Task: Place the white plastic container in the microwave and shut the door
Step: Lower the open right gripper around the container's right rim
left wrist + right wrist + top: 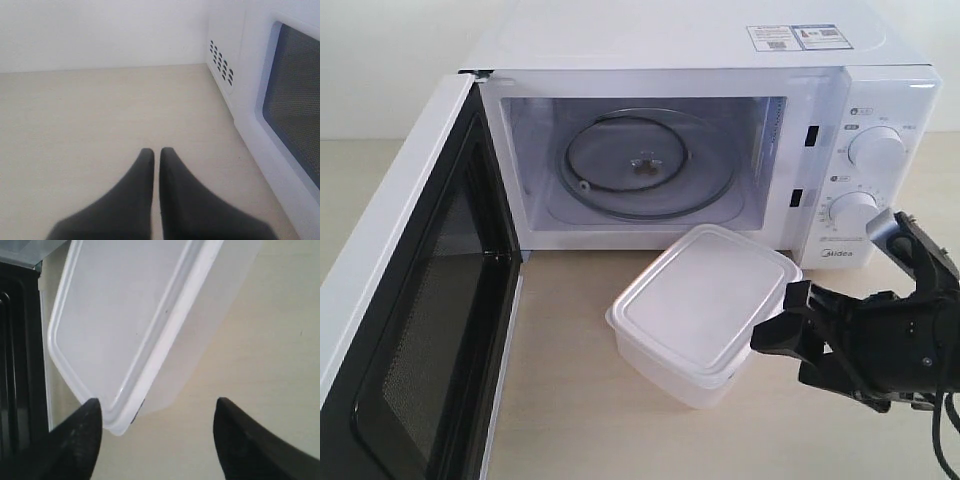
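Observation:
The white plastic container (705,300), lid on, rests on the table in front of the microwave (670,40). The door (410,300) is swung wide open to the left, and the glass turntable (640,165) inside is bare. My right gripper (790,335) is open at the container's right end. In the right wrist view its gripper (157,404) has one corner of the container (125,315) just inside one finger, and nothing is gripped. My left gripper (156,151) is shut and empty above the table, beside the outer face of the door (295,100).
The microwave's two dials (876,150) are right behind my right arm. The open door's black inner frame (15,365) stands just left of the container. The light wooden table (570,400) runs between door and container.

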